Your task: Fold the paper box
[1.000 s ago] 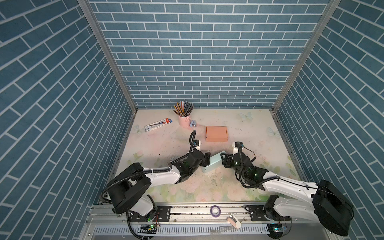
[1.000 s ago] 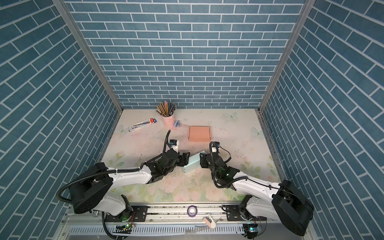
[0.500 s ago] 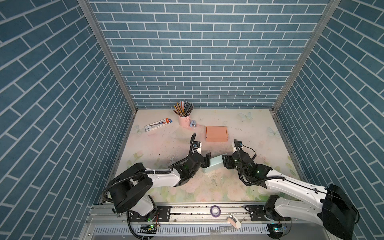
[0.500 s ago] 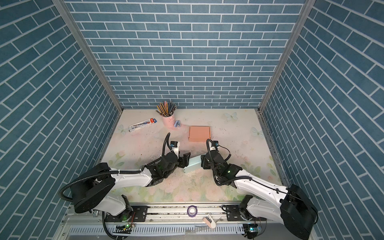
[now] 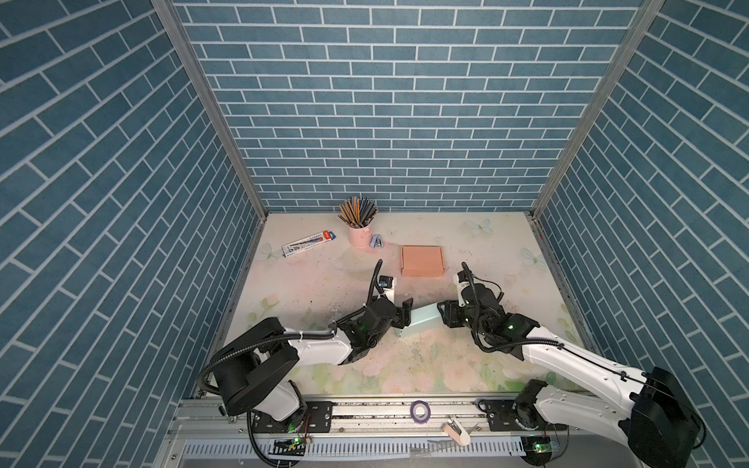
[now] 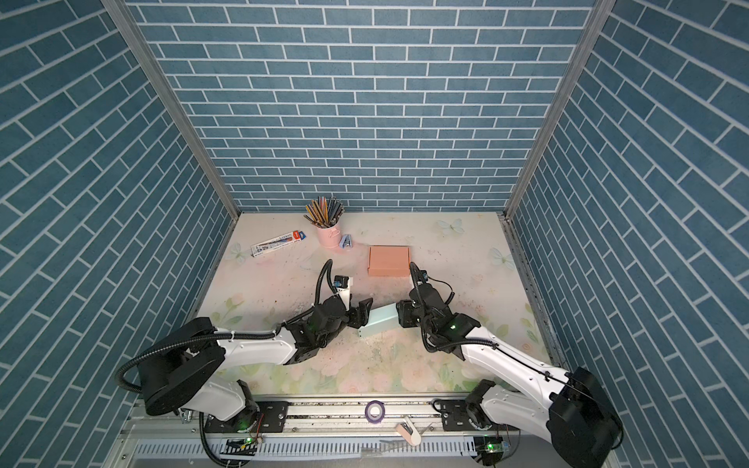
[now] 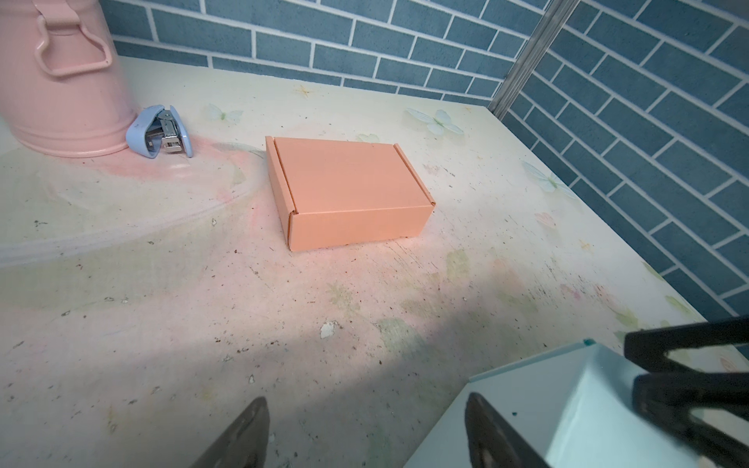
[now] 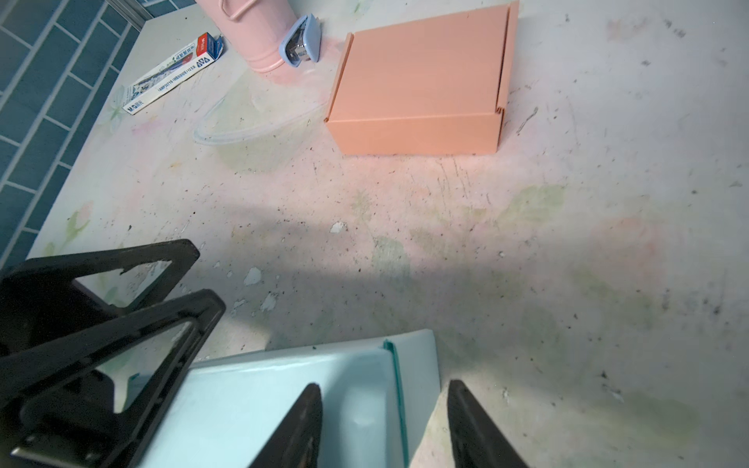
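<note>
The paper box (image 5: 421, 320) (image 6: 379, 322) is a pale blue carton lying on the table between my two grippers. My left gripper (image 5: 405, 314) (image 6: 364, 310) is at its left end. In the left wrist view this gripper (image 7: 367, 429) is open wide, with one finger over the box (image 7: 527, 405) and the other over bare table. My right gripper (image 5: 441, 318) (image 6: 401, 314) is at the opposite end. In the right wrist view its jaws (image 8: 385, 413) straddle the end edge of the box (image 8: 251, 397), one finger on the box and one outside it, with a gap showing.
A closed orange box (image 5: 422, 260) (image 7: 348, 190) (image 8: 421, 77) sits just behind the grippers. Further back stand a pink cup of pencils (image 5: 360, 235), a blue stapler (image 5: 377, 242) and a pen carton (image 5: 309, 244). A purple tape roll (image 5: 420, 411) lies on the front rail.
My right gripper has stayed at the end of the blue box, its jaws about as open as before. The left gripper has stayed open and hardly moved.
</note>
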Robot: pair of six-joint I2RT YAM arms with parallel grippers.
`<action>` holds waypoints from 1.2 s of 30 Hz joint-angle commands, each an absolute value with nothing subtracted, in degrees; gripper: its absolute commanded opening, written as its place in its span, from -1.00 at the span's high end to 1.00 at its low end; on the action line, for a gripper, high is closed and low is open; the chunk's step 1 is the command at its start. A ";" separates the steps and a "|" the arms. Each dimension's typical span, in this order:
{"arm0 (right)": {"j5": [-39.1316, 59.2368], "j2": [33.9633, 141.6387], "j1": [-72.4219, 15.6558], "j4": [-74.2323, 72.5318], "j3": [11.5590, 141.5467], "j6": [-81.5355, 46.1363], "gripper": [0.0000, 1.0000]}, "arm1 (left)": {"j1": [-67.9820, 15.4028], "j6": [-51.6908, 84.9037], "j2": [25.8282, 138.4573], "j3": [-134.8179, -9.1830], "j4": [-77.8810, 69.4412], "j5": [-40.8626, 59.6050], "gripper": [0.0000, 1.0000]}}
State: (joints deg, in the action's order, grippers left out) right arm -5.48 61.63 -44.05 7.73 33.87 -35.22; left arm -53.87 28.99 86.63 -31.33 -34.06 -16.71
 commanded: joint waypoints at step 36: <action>-5.18 58.76 -41.13 4.94 19.37 -43.47 0.53 | -53.57 24.84 87.97 -31.30 -22.33 -15.82 -0.52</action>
